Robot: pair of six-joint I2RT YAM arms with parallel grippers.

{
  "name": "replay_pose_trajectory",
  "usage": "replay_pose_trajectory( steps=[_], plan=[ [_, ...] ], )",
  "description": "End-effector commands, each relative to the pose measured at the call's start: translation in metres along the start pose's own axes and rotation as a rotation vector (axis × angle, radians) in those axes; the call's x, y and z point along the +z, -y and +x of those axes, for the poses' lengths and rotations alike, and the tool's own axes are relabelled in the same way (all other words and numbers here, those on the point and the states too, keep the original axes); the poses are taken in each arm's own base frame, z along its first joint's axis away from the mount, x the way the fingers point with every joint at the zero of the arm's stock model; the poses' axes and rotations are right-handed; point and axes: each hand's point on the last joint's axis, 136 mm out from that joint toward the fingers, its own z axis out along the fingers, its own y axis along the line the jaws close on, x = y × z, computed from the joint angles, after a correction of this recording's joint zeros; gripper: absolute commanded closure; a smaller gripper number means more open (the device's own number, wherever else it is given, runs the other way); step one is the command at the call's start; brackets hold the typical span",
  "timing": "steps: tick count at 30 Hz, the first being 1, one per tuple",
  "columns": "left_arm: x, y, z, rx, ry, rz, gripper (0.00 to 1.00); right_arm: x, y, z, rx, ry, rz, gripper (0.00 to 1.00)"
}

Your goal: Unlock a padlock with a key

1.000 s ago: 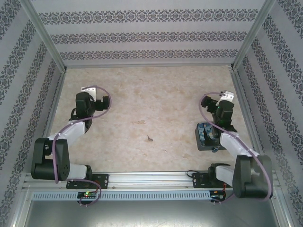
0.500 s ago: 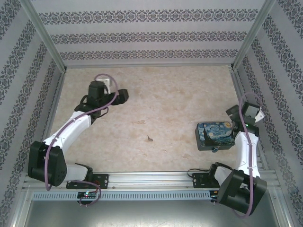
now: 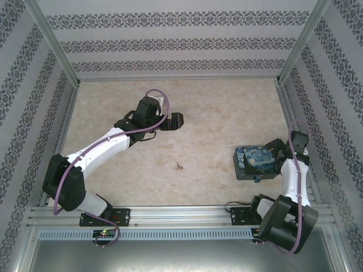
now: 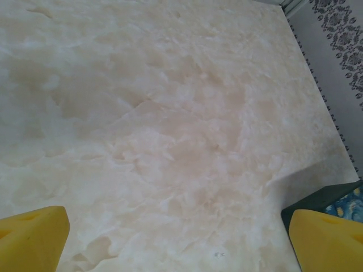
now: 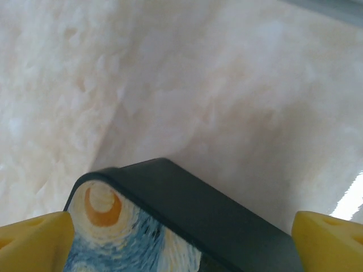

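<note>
Both grippers gape wide and empty, so I judge nothing done: the key (image 3: 179, 166) lies loose mid-table near my left gripper (image 3: 174, 120), the padlock (image 3: 257, 179) hangs on the front of the tin (image 3: 252, 158) my right gripper (image 3: 276, 148) hovers over; pickup, insertion, turning all remain

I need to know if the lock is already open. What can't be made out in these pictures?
- Top view, padlock: a tiny blue speck at the near edge of the tin; its shackle is too small to judge.
- Top view, key: just a dark sliver; its teeth are too small to read.
- Right wrist view, tin: cut off by the bottom edge, one corner showing.
</note>
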Motion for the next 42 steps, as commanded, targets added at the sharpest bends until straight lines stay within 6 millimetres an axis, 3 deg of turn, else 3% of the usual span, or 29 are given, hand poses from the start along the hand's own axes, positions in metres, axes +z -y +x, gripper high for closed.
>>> replay_pose_trajectory(
  steps=[1,5,9,12,15,22,34,42],
  plan=[
    [0.000,0.002,0.002,-0.054,-0.015,-0.023,0.00,-0.003,-0.013,0.032,-0.017,-0.066,-0.068,0.03],
    [-0.001,0.002,0.010,-0.089,-0.037,-0.022,0.00,-0.005,-0.036,0.066,-0.007,-0.103,-0.149,0.05],
    [0.002,0.001,0.025,-0.116,-0.067,-0.017,0.00,-0.007,-0.074,0.096,-0.025,-0.136,-0.253,0.06],
    [0.010,0.002,0.037,-0.137,-0.087,-0.010,0.00,-0.016,-0.114,0.116,-0.164,-0.164,-0.310,0.05],
    [0.021,0.005,0.049,-0.150,-0.115,0.004,0.00,-0.022,-0.141,0.132,-0.305,-0.187,-0.317,0.03],
    [0.038,0.009,0.062,-0.165,-0.154,0.012,0.00,-0.017,-0.176,0.151,-0.399,-0.221,-0.371,0.06],
    [0.045,0.001,0.075,-0.201,-0.163,0.003,0.00,-0.023,-0.233,0.204,-0.423,-0.346,-0.486,0.07],
    [0.046,-0.013,0.086,-0.227,-0.155,-0.023,0.01,-0.018,-0.254,0.226,-0.388,-0.400,-0.511,0.07]
  ],
)
